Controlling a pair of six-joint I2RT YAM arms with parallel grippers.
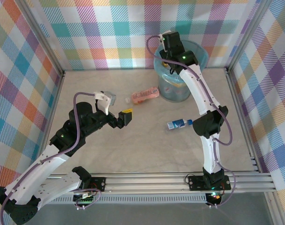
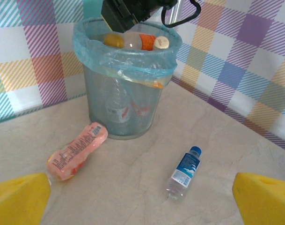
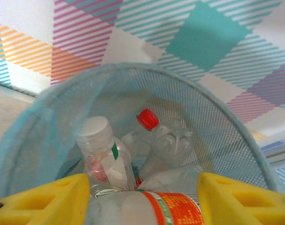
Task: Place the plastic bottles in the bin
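orange-labelled bottle held in right tool, long axis level, over bin.

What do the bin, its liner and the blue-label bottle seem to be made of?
The bin is probably fine grey mesh, metal or plastic; its contents show through. The liner looks like thin translucent blue plastic film, wrinkled and glossy. The blue-label bottle seems to be clear glossy plastic with a see-through body.
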